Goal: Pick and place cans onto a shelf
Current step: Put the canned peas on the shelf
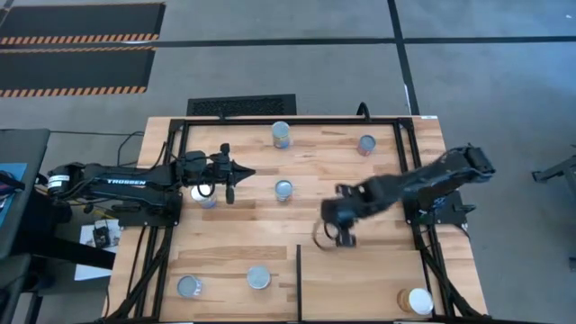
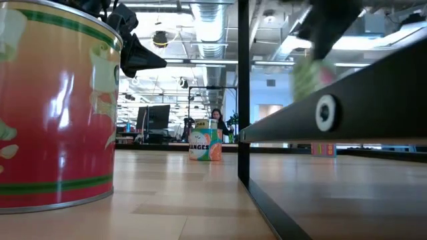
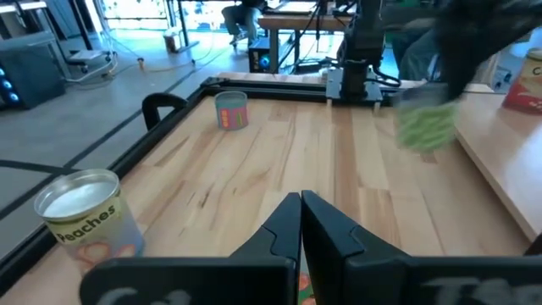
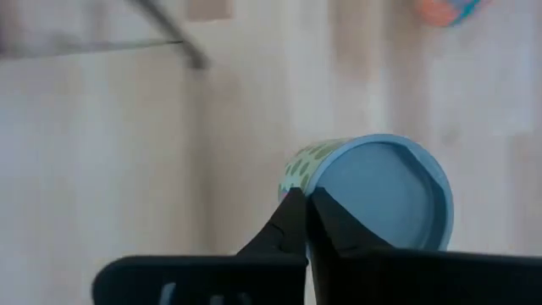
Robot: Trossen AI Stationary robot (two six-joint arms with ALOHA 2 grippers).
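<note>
Over the table [image 1: 360, 270] the right gripper [image 1: 343, 236] clamps a blurred green can [image 4: 373, 191]; left gripper [image 1: 236, 174] fingers closed, empty.

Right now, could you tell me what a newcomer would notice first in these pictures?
Probably the right gripper above mid-table, near the thin black divider bar, carrying a green-patterned tin can. Next, the big red-labelled tin can filling the low view's left side. The left gripper hangs shut beside a silver-topped can.

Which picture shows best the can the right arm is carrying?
The right wrist view: the green-dotted can shows right of the middle, round end facing the camera, at the right gripper. The left wrist and low views show a green blur; from above, the arm mostly hides it.
</note>
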